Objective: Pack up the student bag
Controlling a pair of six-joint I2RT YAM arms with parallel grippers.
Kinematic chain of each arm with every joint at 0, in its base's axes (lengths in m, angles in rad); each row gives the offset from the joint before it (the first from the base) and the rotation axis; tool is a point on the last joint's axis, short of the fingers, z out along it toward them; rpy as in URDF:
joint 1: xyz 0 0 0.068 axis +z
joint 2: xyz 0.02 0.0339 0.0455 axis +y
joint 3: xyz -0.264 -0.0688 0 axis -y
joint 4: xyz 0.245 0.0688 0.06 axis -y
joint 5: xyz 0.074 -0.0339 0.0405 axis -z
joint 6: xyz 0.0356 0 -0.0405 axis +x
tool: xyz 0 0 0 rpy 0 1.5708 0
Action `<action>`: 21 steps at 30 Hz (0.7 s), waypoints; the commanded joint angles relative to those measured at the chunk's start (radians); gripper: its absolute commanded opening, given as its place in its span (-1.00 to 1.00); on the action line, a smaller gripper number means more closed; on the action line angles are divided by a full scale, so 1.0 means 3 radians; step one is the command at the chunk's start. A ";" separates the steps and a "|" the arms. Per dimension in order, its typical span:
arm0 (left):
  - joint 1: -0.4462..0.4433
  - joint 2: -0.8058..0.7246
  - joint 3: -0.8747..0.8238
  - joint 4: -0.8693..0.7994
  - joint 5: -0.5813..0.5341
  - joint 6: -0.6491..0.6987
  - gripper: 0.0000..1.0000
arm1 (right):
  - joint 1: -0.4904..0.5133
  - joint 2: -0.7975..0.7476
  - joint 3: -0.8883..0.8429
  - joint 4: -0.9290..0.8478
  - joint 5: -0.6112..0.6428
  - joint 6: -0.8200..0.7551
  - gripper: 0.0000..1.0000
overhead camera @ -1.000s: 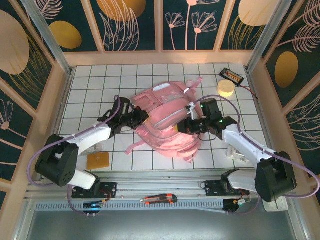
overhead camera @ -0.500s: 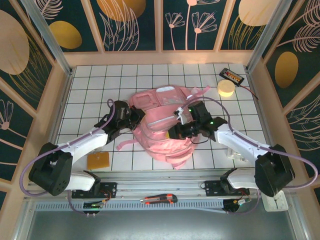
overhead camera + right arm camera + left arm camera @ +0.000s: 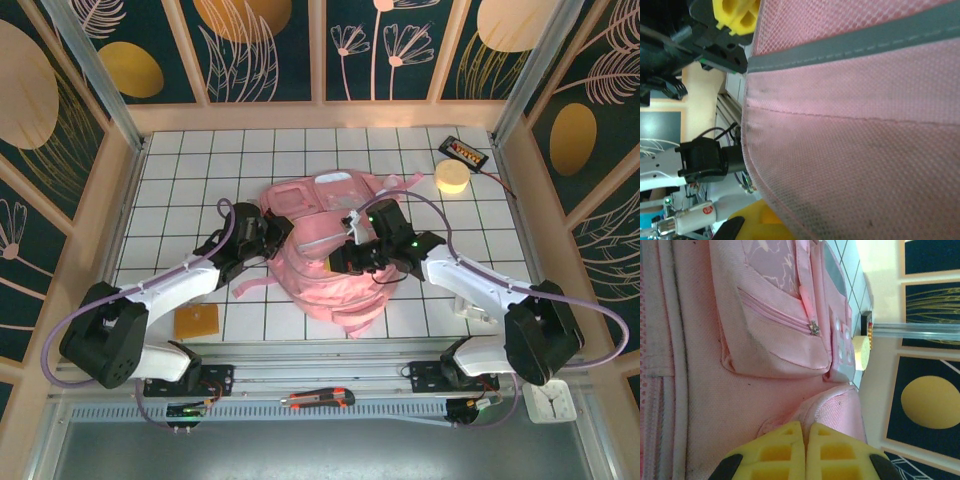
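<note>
Top external has the student bag (image 3: pixel 318 250) slumped pretty much dead centre on the tiled table (image 3: pixel 180 180). Our left gripper (image 3: pixel 276 234) is on its 9 o'clock edge and our right gripper (image 3: pixel 348 262) is dug in from about 3 o'clock. On left wrist the yellow fingers (image 3: pixel 782 452) are squeezed together with a ridge of pink fabric bunched right at the tips, so we'd call that a pinch on the bag. On right wrist, pink mesh and a grey reflective strip (image 3: pixel 855 42) drape across the finger. That claw's clamped too, and it looks like fabric's in it. We reckon the bag is light but totally floppy, so it'll sag and fold. Better holds would be seams, a strap (image 3: pixel 250 290) or the zip pocket (image 3: pixel 775 335) rim, not loose mesh.
</note>
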 commanded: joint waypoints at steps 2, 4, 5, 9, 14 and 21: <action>-0.0112 -0.0100 0.0046 0.0426 -0.0188 -0.0250 -1.00 | 0.0167 0.0002 0.0135 0.0322 0.0163 0.0236 -1.00; -0.0135 -0.0016 0.0122 0.0465 -0.0190 -0.0263 -1.00 | 0.0259 0.0096 0.0215 0.0304 0.0171 0.0233 -1.00; -0.0146 0.0028 0.0175 0.0461 -0.0174 -0.0251 -1.00 | 0.0308 0.0147 0.0252 0.0289 0.0180 0.0222 -1.00; -0.0229 0.0155 0.0293 0.0464 -0.0189 -0.0230 -1.00 | 0.0480 0.0403 0.0490 0.0253 0.0222 0.0186 -1.00; -0.0254 0.0166 0.0274 0.0467 -0.0203 -0.0231 -1.00 | 0.0588 0.0609 0.0762 0.0260 0.0226 0.0159 -1.00; -0.0243 0.0080 0.0160 0.0446 -0.0187 -0.0184 -1.00 | 0.0432 0.0370 0.0608 0.0146 0.0335 0.0269 -0.27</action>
